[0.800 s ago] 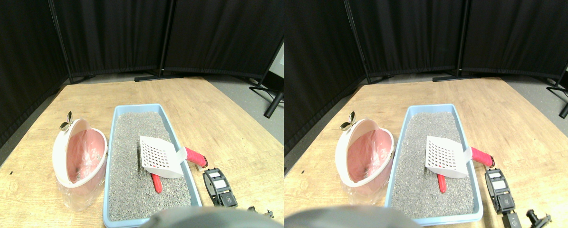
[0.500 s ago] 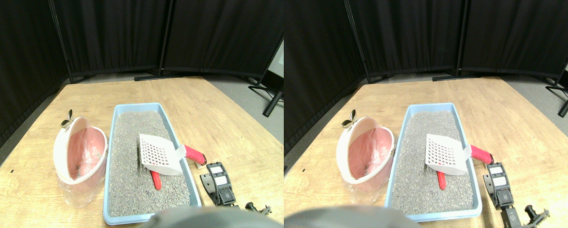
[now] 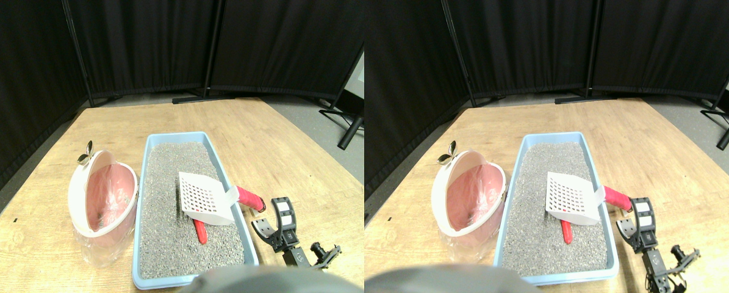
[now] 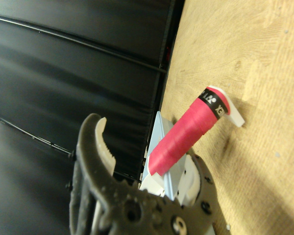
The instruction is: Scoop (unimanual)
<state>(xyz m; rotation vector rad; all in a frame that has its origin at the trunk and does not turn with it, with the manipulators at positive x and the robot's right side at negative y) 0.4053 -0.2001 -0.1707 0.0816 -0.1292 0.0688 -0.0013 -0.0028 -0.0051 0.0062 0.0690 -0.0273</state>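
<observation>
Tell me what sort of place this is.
Likely an indoor lab test area: black curtain screens on stands enclose a wooden platform staged with a litter tray and scoop.

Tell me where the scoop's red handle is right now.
In the stereo view the red handle sticks out over the right rim of the blue litter tray, above the wooden table, just ahead of the open right gripper.
</observation>
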